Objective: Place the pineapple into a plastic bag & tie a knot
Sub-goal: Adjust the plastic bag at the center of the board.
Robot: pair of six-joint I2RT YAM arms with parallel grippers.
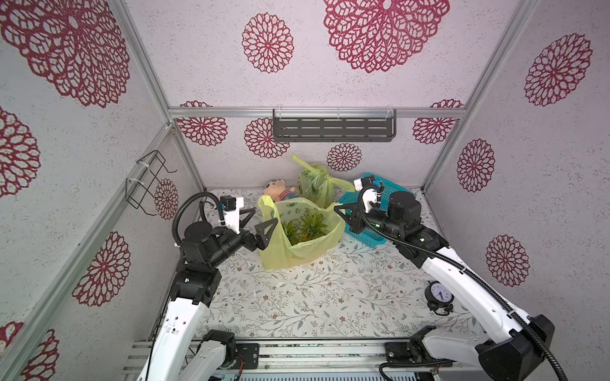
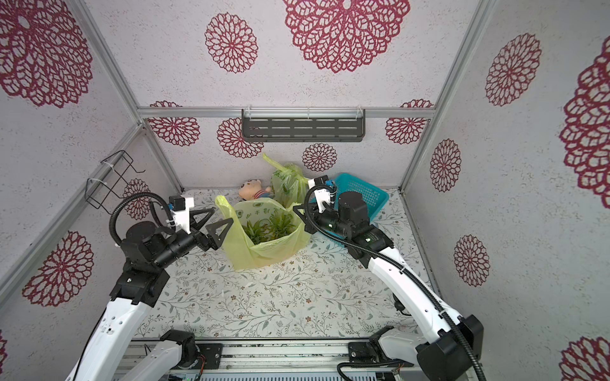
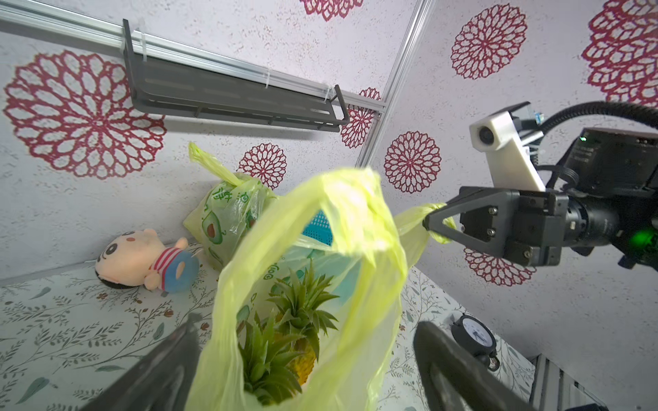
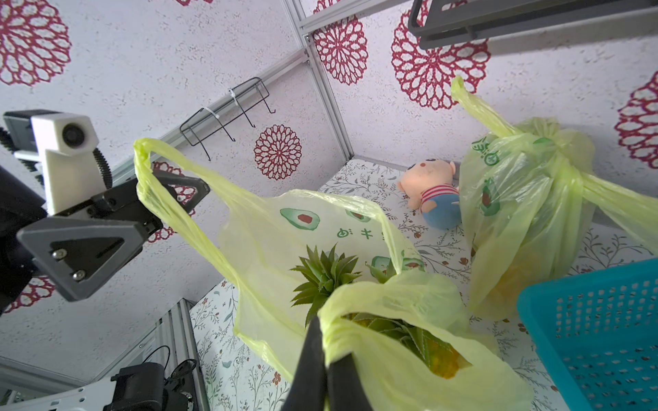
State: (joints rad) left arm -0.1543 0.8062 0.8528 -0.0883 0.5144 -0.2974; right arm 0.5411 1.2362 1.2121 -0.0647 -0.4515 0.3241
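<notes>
Black wire rack (image 1: 148,179) hangs on the side wall at ten o'clock. Beside it, at nine o'clock on the counter (image 1: 297,297), the left gripper (image 1: 265,215) points at the yellow-green plastic bag (image 1: 297,254). Its fingers (image 4: 85,249) stand wide apart, and the bag's handle loop (image 1: 265,202) rises loose between them, clamped by neither.

The bag stands open-mouthed toward eleven o'clock from the counter's middle. A pineapple (image 1: 313,226) sits inside it, leaves up, with a second crown (image 1: 292,229) just beside it at its nine o'clock. Yellow skin shows low in the bag in the left wrist view.

At twelve o'clock a plush doll (image 1: 277,191) lies against the back wall. A knotted bag (image 1: 313,184) of the same plastic is just beside it at three o'clock, under a grey shelf (image 1: 333,128).

At the open bag's two o'clock rim the right gripper (image 1: 337,209) has its fingers (image 4: 313,356) pressed together on the other handle (image 3: 413,220), which is bunched. A teal basket (image 1: 366,237) lies under that arm at two o'clock. A black alarm clock (image 1: 439,295) stands at four o'clock.
</notes>
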